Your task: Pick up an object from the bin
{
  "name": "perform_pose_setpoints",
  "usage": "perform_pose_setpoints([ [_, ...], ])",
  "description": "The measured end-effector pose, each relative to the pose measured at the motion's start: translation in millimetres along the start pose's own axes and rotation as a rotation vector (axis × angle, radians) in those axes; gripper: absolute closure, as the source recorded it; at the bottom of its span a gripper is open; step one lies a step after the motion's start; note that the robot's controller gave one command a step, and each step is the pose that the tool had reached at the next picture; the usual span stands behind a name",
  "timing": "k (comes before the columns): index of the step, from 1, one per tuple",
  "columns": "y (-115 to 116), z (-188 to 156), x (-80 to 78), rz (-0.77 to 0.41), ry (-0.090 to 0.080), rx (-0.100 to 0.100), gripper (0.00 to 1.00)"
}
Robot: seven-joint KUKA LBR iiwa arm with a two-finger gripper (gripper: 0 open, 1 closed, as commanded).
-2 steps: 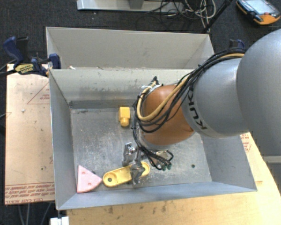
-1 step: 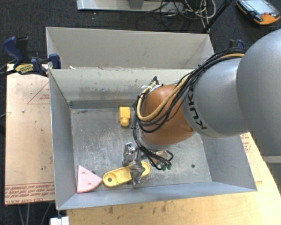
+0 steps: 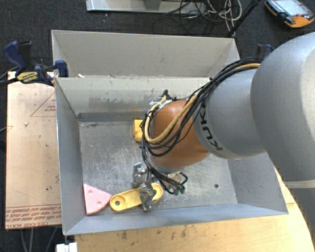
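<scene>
My gripper (image 3: pixel 145 187) is low in the bin near the front wall, right over the right end of a flat yellow piece (image 3: pixel 127 200) with a rounded end and a hole in it. That piece lies on the bin floor, stretching left from the gripper. A pink wedge-shaped piece (image 3: pixel 94 198) lies just left of it, in the front left corner. A second yellow thing (image 3: pixel 138 129) lies farther back, its right side hidden by the arm's wrist.
The arm comes in from the right and covers the middle and right of the bin. The front wall is close beside the gripper. Bare floor shows on the left and at the back left.
</scene>
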State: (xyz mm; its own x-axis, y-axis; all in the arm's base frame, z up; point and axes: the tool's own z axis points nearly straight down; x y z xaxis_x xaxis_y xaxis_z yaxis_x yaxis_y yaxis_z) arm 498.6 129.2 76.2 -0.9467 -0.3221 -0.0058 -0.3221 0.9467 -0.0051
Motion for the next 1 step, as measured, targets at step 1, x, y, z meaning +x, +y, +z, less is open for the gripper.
perform_pose_setpoints([
  [1,-12.0,-159.5,-1.0,0.004,-0.001,-0.005,1.0],
])
